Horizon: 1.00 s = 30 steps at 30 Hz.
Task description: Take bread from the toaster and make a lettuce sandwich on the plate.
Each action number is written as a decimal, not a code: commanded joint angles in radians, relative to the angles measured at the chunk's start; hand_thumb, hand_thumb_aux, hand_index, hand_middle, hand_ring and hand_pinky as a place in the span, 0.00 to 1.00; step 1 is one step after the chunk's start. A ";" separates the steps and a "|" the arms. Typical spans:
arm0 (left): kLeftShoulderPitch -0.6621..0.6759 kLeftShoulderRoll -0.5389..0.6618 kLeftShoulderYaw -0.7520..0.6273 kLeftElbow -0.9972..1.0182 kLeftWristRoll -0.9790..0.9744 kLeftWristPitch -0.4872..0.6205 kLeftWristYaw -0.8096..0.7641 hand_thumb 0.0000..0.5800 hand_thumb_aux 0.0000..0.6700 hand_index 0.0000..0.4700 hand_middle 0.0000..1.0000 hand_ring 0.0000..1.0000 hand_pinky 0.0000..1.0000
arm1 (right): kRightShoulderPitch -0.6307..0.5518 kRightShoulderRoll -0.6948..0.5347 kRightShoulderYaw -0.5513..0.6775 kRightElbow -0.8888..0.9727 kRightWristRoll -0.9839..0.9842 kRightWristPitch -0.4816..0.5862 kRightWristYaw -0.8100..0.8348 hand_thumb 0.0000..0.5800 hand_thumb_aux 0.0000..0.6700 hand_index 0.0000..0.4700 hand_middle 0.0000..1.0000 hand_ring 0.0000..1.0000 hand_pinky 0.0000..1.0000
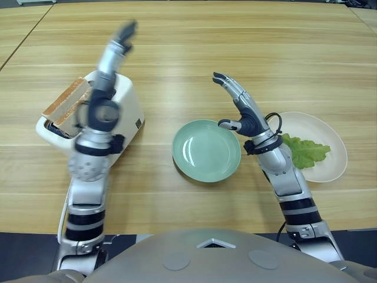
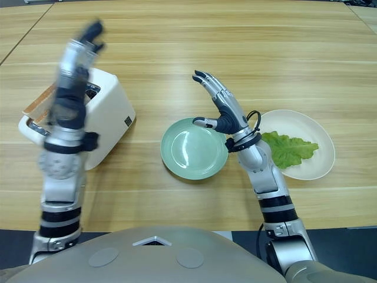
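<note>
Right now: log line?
left hand raised near white toaster; right hand open by green plate; toasted bread in toaster; green lettuce leaf on cream plate

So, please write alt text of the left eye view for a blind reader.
A white toaster holding bread slices sits on a wooden table, the robot's left hand raised above it. An empty green plate lies at centre, the open right hand beside it; lettuce lies on a cream plate at right.

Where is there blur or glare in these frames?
Left eye view: the left hand and its forearm are smeared, the right hand is crisp, and there is a soft reflection on the green plate. Right eye view: same left-hand smear above the toaster; the lettuce is sharp, with no harsh glare.
</note>
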 commanded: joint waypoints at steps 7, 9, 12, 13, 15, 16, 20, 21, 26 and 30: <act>0.075 0.439 0.493 0.202 0.355 0.132 -0.130 0.00 0.00 0.00 0.00 0.00 0.00 | -0.011 -0.003 0.012 0.045 -0.022 -0.006 -0.020 0.00 0.00 0.00 0.00 0.00 0.00; 0.127 0.492 0.448 0.310 0.479 0.146 -0.143 0.00 0.00 0.00 0.00 0.00 0.00 | 0.001 -0.010 0.005 0.040 -0.020 -0.007 -0.024 0.00 0.00 0.00 0.00 0.00 0.00; 0.180 0.534 0.338 0.420 0.604 0.126 -0.152 0.00 0.00 0.00 0.00 0.00 0.00 | 0.009 -0.017 -0.001 0.039 -0.018 -0.010 -0.028 0.00 0.00 0.00 0.00 0.00 0.00; 0.182 0.534 0.308 0.436 0.613 0.118 -0.154 0.00 0.00 0.00 0.00 0.00 0.00 | 0.010 -0.018 -0.001 0.039 -0.018 -0.010 -0.029 0.00 0.00 0.00 0.00 0.00 0.00; 0.183 0.532 0.275 0.453 0.618 0.105 -0.150 0.00 0.00 0.00 0.00 0.00 0.00 | 0.009 -0.020 0.000 0.039 -0.017 -0.009 -0.030 0.00 0.00 0.00 0.00 0.00 0.00; 0.185 0.532 0.265 0.462 0.620 0.100 -0.147 0.00 0.00 0.00 0.00 0.00 0.00 | 0.008 -0.020 0.001 0.038 -0.017 -0.008 -0.030 0.00 0.00 0.00 0.00 0.00 0.00; 0.180 0.541 0.235 0.515 0.628 0.089 -0.137 0.00 0.00 0.00 0.00 0.00 0.00 | 0.005 -0.020 0.003 0.037 -0.018 -0.006 -0.029 0.00 0.00 0.00 0.00 0.00 0.00; 0.178 0.544 0.229 0.529 0.631 0.086 -0.133 0.05 0.02 0.02 0.00 0.00 0.00 | 0.005 -0.020 0.003 0.036 -0.019 -0.006 -0.029 0.00 0.00 0.00 0.00 0.00 0.00; 0.165 0.551 0.213 0.568 0.622 0.078 -0.119 0.72 0.47 0.47 0.00 0.00 0.00 | 0.005 -0.023 0.000 0.036 -0.019 -0.006 -0.029 0.00 0.00 0.00 0.00 0.00 0.00; 0.153 0.546 0.212 0.579 0.587 0.082 -0.119 0.73 0.48 0.48 0.00 0.00 0.00 | 0.006 -0.025 0.001 0.036 -0.019 -0.006 -0.028 0.00 0.00 0.00 0.00 0.00 0.00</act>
